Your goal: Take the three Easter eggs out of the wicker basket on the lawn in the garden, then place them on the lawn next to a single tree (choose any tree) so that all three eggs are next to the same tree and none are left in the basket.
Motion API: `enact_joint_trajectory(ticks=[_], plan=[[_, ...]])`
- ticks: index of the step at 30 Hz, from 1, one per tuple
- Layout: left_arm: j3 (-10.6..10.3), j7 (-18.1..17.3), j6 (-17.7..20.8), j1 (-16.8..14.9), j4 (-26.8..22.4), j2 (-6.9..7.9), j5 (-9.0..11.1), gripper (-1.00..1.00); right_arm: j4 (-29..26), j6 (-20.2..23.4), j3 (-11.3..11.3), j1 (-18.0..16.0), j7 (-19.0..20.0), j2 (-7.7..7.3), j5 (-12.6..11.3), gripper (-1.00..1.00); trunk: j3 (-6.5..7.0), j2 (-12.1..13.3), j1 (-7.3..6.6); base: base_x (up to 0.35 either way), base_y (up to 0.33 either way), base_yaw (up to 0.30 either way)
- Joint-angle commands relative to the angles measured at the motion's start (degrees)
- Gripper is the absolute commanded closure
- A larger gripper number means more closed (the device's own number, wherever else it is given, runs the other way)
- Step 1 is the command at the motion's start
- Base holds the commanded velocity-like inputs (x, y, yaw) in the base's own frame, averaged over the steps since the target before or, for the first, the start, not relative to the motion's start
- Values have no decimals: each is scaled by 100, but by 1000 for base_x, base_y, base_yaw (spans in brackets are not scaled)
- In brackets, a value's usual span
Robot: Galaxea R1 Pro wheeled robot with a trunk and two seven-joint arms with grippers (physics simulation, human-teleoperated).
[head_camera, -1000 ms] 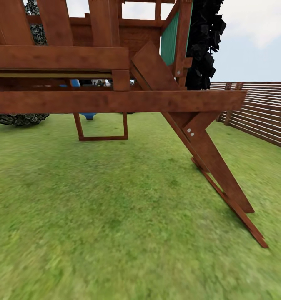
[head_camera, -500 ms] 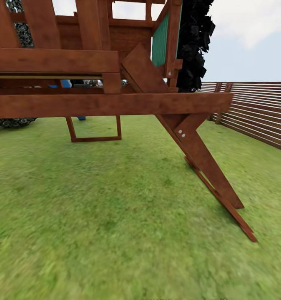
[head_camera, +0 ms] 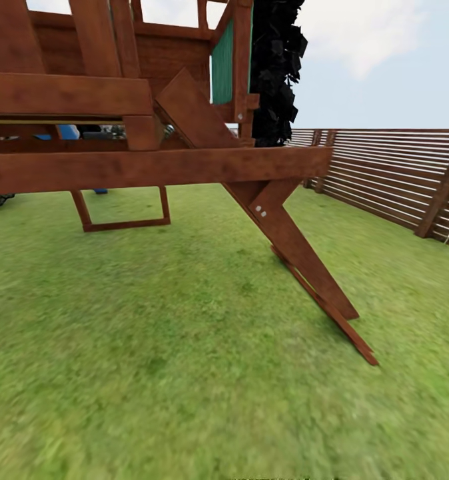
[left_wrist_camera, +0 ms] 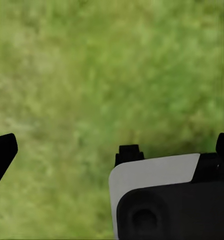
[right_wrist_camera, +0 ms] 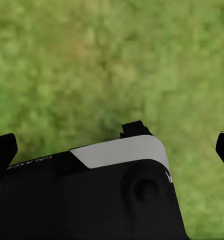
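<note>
Green lawn is spread wide in the garden, and a big brown wooden play frame is seen close ahead in the head view. Its slanted leg is planted in the grass, likely so the frame is kept steady. A slatted fence is set along the right side, and a black tree is seen behind the frame. Open grass is left between the leg and the fence, so room for driving can be found there. The left gripper and the right gripper are held over grass with fingers wide apart, and nothing is held. No eggs or basket can be seen yet; they must be looked for elsewhere.
</note>
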Motion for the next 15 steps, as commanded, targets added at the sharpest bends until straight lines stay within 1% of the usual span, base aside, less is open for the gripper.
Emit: enact_joint_trajectory(ticks=[1,15], plan=[[-42,7,-22,-2,2,3,-1,-100,5,-28,-44,-5,5,3,-23,-100,-10,-4,0,0,0,-254],[-42,8,-25,-2,2,6,-7,-100,7,-20,-52,-2,16,-27,-35,-100,-72,-4,0,0,0,-254]])
